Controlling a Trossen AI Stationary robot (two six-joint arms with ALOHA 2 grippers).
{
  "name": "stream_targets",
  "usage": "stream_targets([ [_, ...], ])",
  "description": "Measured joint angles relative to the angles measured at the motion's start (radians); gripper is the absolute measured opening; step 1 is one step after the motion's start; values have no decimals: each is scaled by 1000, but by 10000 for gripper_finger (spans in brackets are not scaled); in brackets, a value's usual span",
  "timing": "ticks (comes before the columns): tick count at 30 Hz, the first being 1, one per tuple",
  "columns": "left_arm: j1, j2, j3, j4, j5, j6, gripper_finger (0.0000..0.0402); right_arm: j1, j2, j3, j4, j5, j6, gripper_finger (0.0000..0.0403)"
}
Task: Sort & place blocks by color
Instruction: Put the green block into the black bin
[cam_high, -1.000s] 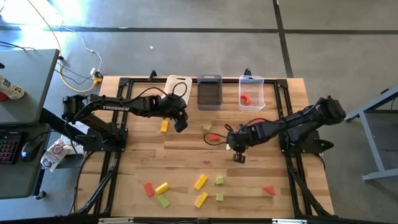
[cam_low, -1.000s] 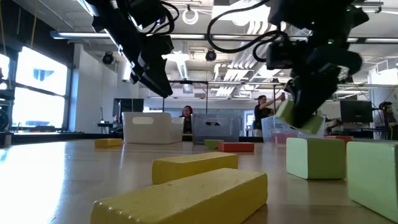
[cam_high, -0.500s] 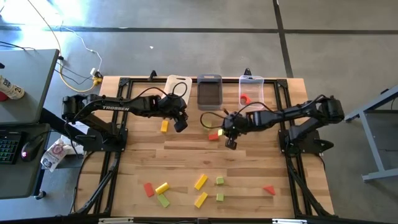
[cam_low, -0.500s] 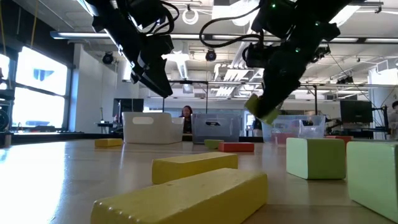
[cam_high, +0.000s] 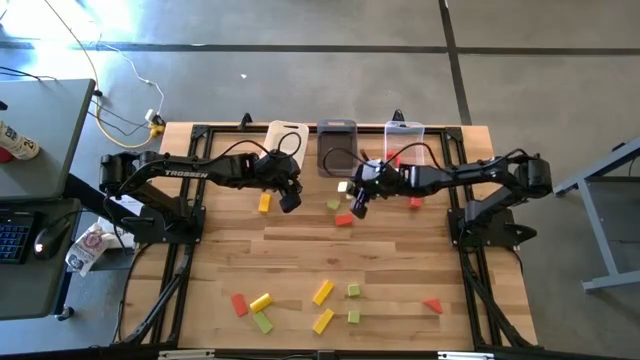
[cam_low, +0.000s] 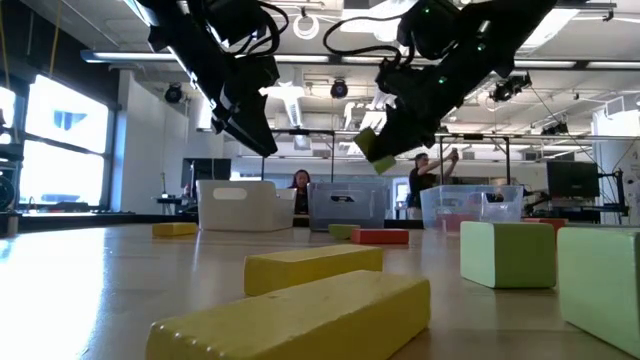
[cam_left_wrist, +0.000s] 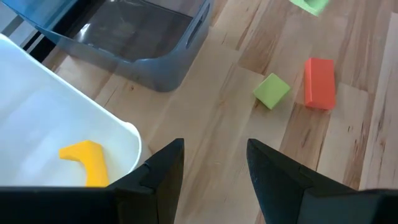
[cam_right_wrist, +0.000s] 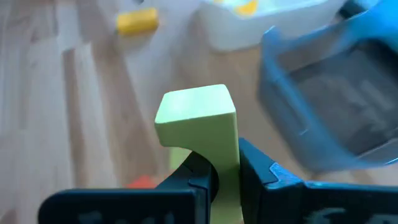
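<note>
My right gripper (cam_high: 355, 203) hangs above the table in front of the grey bin (cam_high: 337, 148), shut on a light green block (cam_right_wrist: 198, 118), which the low view shows lifted (cam_low: 368, 148). My left gripper (cam_high: 290, 200) waits open in the air near the white bin (cam_high: 287, 140), nothing between its fingers (cam_left_wrist: 214, 165). A yellow block (cam_left_wrist: 87, 163) lies in the white bin. A green block (cam_high: 333, 204) and a red block (cam_high: 343, 219) lie flat on the table below my right gripper. My right gripper pinches the light green block by its near end (cam_right_wrist: 227, 146) between the two fingers (cam_right_wrist: 258, 174). Most of the block sticks out beyond the fingertips. The fingers come slanting down from the table's right. The block is lifted clear of the table.
The clear bin (cam_high: 404, 148) at the far right holds a red block (cam_high: 393, 158). A yellow block (cam_high: 264, 203) lies by my left gripper and a red one (cam_high: 415, 203) under my right arm. Several yellow, green and red blocks (cam_high: 322, 291) are scattered along the near edge.
My right gripper has carried the green block up and toward the table's far edge and left, from mid-table to just in front of the grey bin. It has tipped less steeply downward. The block has stayed in the shut fingers.
</note>
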Motion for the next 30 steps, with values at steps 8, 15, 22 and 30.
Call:
stream_targets([
  [8, 0, 0, 0, 0, 1, 0, 161, -61, 0, 0, 168, 61, -59, 25],
  [15, 0, 0, 0, 0, 1, 0, 161, -113, 0, 0, 322, 123, -123, 25],
  [22, 0, 0, 0, 7, 1, -2, 161, -161, 2, 0, 422, 201, -130, 25],
  [30, 0, 0, 0, 5, 1, -2, 161, -181, 53, 2, 428, 185, -104, 25],
])
